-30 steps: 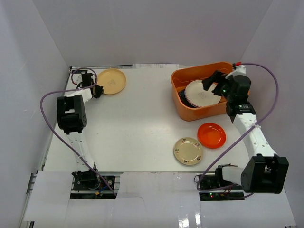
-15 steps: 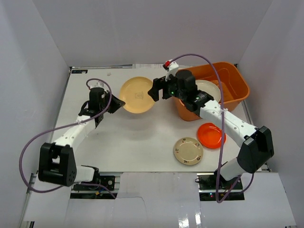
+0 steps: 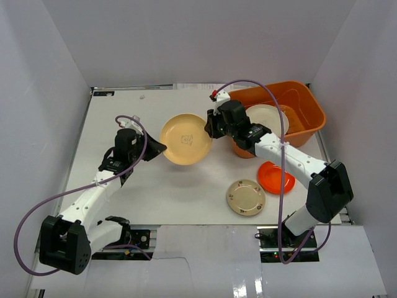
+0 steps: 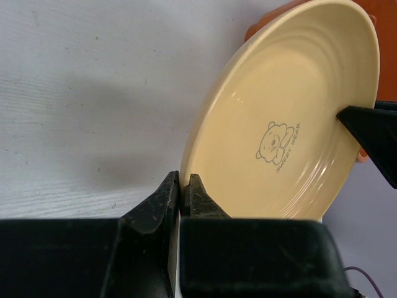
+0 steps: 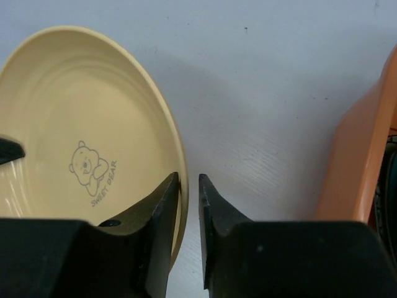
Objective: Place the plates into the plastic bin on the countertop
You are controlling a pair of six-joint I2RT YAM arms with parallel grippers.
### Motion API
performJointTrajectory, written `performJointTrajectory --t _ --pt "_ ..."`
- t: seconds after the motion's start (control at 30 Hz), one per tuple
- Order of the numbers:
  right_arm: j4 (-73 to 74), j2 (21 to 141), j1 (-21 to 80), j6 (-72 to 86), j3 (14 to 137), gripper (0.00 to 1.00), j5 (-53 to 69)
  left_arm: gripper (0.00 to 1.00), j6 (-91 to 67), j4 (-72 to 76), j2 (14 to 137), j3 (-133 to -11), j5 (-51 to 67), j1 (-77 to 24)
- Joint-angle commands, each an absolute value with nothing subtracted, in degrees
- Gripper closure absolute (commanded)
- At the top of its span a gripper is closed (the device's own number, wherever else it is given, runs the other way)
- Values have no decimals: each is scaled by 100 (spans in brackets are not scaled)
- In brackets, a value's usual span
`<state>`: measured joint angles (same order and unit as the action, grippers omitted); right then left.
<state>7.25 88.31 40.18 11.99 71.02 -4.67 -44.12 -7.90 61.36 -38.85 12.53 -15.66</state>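
1. Across the middle of the white surface (image 3: 155,198) I have open room on every side; the walls close in only at the far edges.
2. Far right stands the plastic bin (image 3: 313,104), a cream plate (image 3: 267,117) already inside.
3. The yellow plate (image 3: 186,139) is held face up between my two hands, and the bin lies to its right, just past my right hand.
4. My left hand (image 4: 183,183) pinches the plate's left rim.
5. My right hand (image 5: 188,180) straddles the opposite rim with its fingers narrowly apart. I judge it unclamped, yet it is nearer the bin.
6. The red-orange plate (image 3: 276,177) and beige plate (image 3: 245,197) lie nearer my bases, apart from that path.
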Motion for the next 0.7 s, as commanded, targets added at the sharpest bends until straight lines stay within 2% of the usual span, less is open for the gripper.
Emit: performJointTrajectory --t 0.0,0.07,0.13,0.17,0.2,0.27,0.33,0.5,0.67 --pt "685 8798 4043 1230 7215 76 -536 100 -4333 -607 5889 -3920 1512 -1591" --pt "712 8746 4043 1230 7225 92 -632 100 -4316 -615 5836 -3955 1538 -1591" --pt "659 8544 3982 1230 7207 92 -992 78 -4263 -615 5783 -3981 1678 -1582" --pt "642 8465 3912 1283 7216 92 -1071 62 -4245 -641 5783 -3999 1740 -1582" --pt "624 8359 3798 1335 7233 92 -1020 39 -4228 -659 5783 -3990 1845 -1591" --pt "528 8043 3272 1537 7269 92 -740 27 -4219 -685 5740 -3912 1951 -1591" --pt "396 7649 2440 1774 7164 92 -485 23 -4350 -668 5661 -3789 2100 -1608" --pt "-201 7181 243 2759 6584 92 456 23 -4728 -177 5713 -3200 2364 -1924" --pt "-334 7365 -720 2918 5934 92 368 27 -4764 167 6581 -3400 1750 -3197"
